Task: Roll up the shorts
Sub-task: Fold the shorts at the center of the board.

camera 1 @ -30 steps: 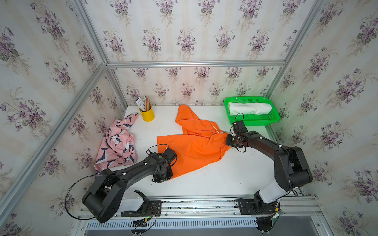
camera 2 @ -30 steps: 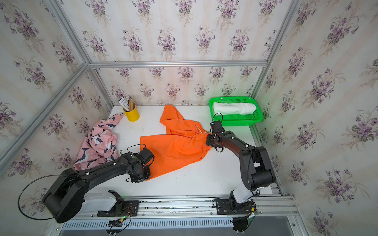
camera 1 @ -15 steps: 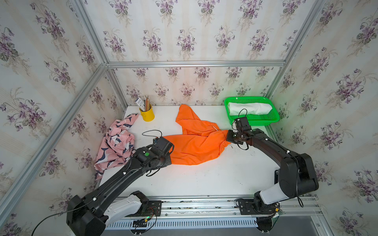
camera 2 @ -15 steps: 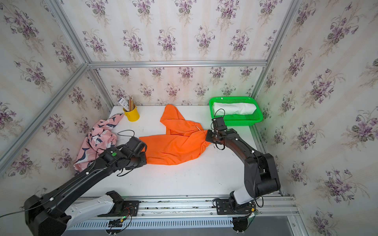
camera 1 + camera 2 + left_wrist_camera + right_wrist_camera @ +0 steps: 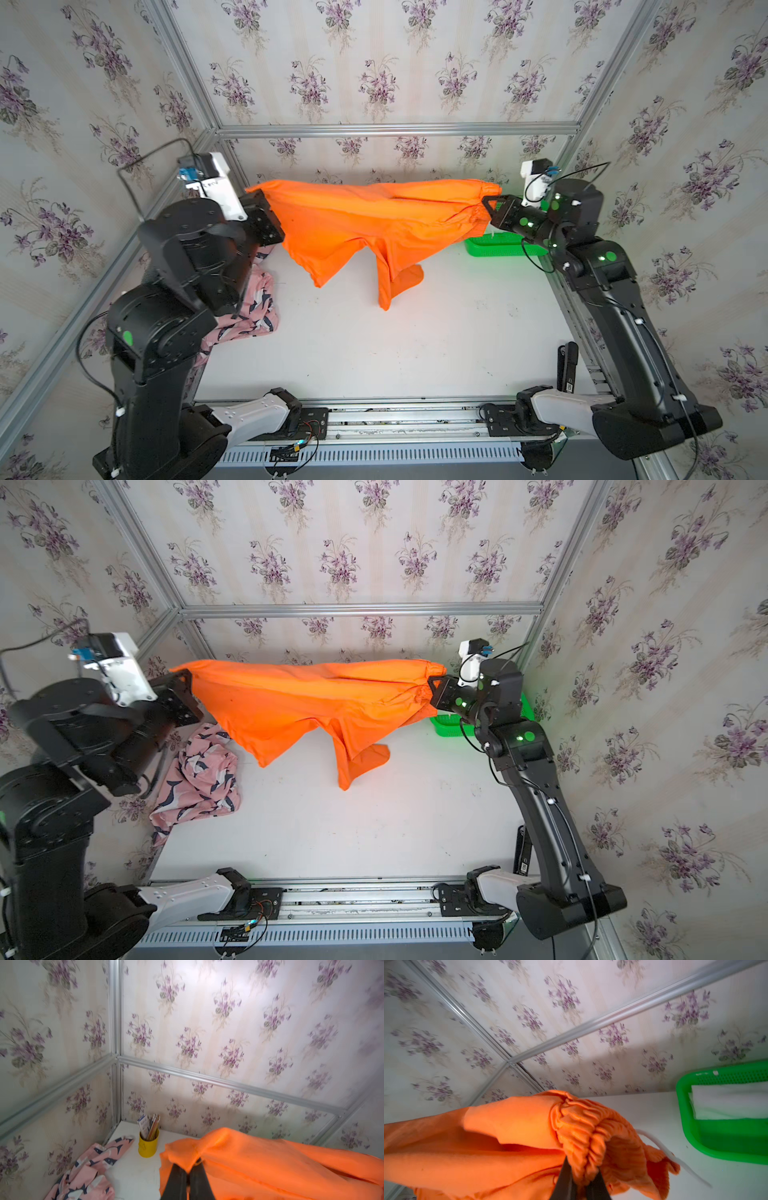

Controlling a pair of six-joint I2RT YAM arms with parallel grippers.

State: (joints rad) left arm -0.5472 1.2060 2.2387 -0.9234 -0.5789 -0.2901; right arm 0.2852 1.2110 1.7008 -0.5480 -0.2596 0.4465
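A white rectangular table [image 5: 374,353] is seen in both top views. A bright orange pair of cloth shorts [image 5: 365,216] [image 5: 299,700] is held lifted and stretched above the table's far half, spanning from 10 o'clock to 2 o'clock. Its legs hang down toward the centre. Whether the lowest tip touches the surface cannot be told.

A crumpled pink pair of shorts with a navy-and-white whale print [image 5: 253,307] [image 5: 199,779] [image 5: 89,1165] is lying at 9 o'clock, partly hidden under the left arm in a top view. A green perforated plastic basket [image 5: 494,247] [image 5: 446,725] [image 5: 683,1109] is placed at 2 o'clock, mostly covered by the orange cloth and the right arm. A folded white pair of shorts [image 5: 726,1103] is laid inside it.

The left gripper [image 5: 255,198] [image 5: 185,675] [image 5: 192,1164] is clamped on the plain edge of the orange shorts at 10 o'clock, fingers pressed together with cloth between them. The right gripper [image 5: 488,203] [image 5: 434,683] [image 5: 579,1169] is pinched on the gathered elastic waistband at 2 o'clock.

A small yellow cup of pencils [image 5: 148,1146] is stood near the table's corner, apart from the pink shorts.
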